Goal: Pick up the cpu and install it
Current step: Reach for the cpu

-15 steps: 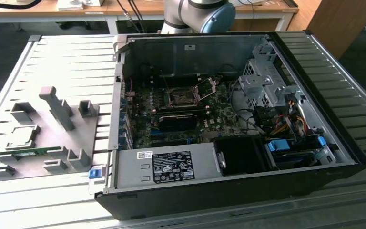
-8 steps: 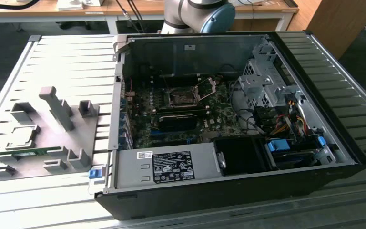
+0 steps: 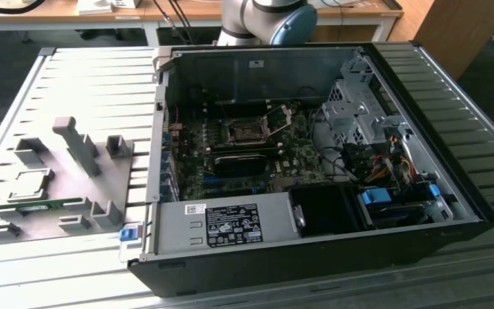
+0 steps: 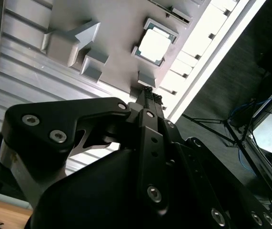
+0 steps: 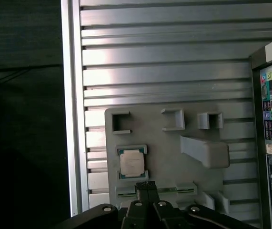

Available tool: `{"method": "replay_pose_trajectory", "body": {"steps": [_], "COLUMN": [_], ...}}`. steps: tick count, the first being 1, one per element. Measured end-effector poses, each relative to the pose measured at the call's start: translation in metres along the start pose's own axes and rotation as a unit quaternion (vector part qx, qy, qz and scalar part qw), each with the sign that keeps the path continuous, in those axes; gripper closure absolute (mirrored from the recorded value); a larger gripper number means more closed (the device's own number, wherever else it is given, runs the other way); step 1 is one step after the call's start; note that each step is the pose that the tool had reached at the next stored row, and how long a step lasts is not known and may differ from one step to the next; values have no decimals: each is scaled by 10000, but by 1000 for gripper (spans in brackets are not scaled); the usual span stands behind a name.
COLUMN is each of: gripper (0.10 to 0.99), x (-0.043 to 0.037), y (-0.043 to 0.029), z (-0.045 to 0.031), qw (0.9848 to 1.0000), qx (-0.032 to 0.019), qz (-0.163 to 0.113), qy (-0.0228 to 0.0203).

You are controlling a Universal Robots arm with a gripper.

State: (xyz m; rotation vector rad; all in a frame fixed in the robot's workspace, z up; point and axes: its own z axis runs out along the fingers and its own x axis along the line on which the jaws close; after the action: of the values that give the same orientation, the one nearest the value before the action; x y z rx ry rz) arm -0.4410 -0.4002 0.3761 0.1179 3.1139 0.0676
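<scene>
End effector (image 5: 145, 185) pressed together, empty, cpu (image 5: 131, 162) resting in grey fixture plate (image 5: 166, 155), open computer case (image 3: 256, 71) beside

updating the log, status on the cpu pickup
Tool shut, holding nothing, pointed at the grey tray. Cpu seated in its tray pocket, not gripped. Nothing between them.

The exterior view looks steeply down from a distance over the open computer case (image 3: 256, 71) and grey tray (image 3: 75, 187). Both wrist views look past the pincer (image 5: 145, 185), from nearer, at that same tray.
</scene>
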Motion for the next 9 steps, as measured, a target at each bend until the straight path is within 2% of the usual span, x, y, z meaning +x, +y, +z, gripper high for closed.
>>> {"method": "replay_pose_trajectory", "body": {"steps": [7,9], "gripper": [980,980], "x": [32,32], "y": [-56,-59], "z": [9,11], "qw": [10000,10000], "qx": [1,2], "qz": [2,2], "qy": [11,27]}}
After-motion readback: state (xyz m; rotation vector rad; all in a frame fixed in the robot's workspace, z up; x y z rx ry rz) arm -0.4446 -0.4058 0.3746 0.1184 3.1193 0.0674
